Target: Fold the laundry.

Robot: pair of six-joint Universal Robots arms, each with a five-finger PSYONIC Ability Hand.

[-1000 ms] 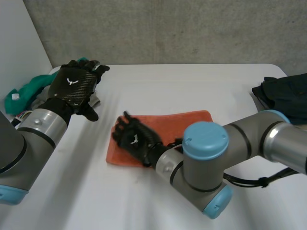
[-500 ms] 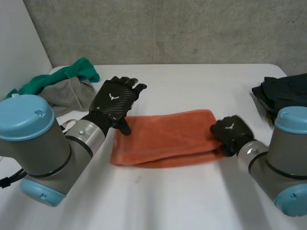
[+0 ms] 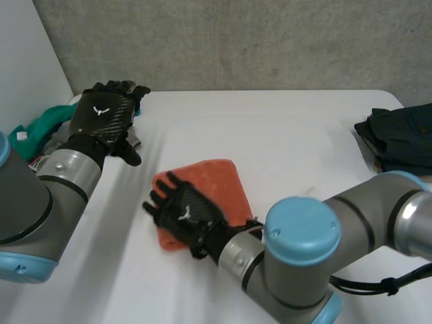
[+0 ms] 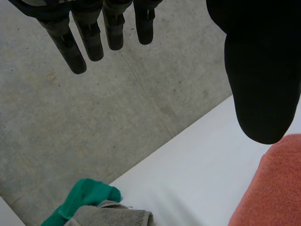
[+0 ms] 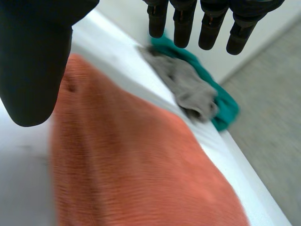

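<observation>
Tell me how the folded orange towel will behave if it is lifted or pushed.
The orange towel is probably floppy: its folded layers lie soft and rounded, so lifting one corner would likely undo the fold. Its ribbed surface looks grippy, not slippery. Pushed on the white table, it may bunch rather than slide whole.

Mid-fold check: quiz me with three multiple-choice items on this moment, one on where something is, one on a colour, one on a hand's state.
1. Where is the right hand?
A. Over the near-left part of the folded towel
B. At the table's far right corner
C. Below the table's edge

2. What colour is that towel?
A. Blue
B. Orange
C. White

3. How is the left hand?
A. Shut on the towel
B. Curled into a fist
C. Open, holding nothing

Answers:
1 A: the head view shows it at the towel's near-left edge.
2 B: it reads orange in every view.
3 C: its wrist view shows straight fingers with nothing in them.
</observation>
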